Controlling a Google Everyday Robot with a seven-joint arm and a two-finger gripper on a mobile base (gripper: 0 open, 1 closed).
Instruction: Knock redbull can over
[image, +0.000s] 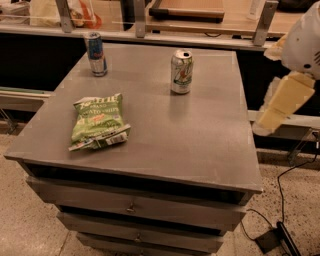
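So the biggest thing here is the grey bench (190, 135). It fills most of the shot and has a stack of drawers (135, 205) under its top. Behind it there's a long counter (200, 27) with metal uprights running across the back.

Over on the right edge you get the robot's white arm (305, 40). The cream-coloured claw (272, 112) hangs down from it at a slant, off the right side of the bench and up in the air. It's not touching anything on the top. Honestly can't tell whether the claw is open or closed from this angle.

On the bench, the green chip bag (97, 122) lies flat near the front left. A silver-white can (181, 71) with green and red markings stands upright toward the back, about mid-width.

The redbull can (96, 53) is the slim blue-and-silver one, standing upright at the back left corner. It's well apart from the other can and from the claw, which is on the opposite side of the bench.

Smallest bit: a black cable (280, 200) trails across the speckled floor at the lower right.
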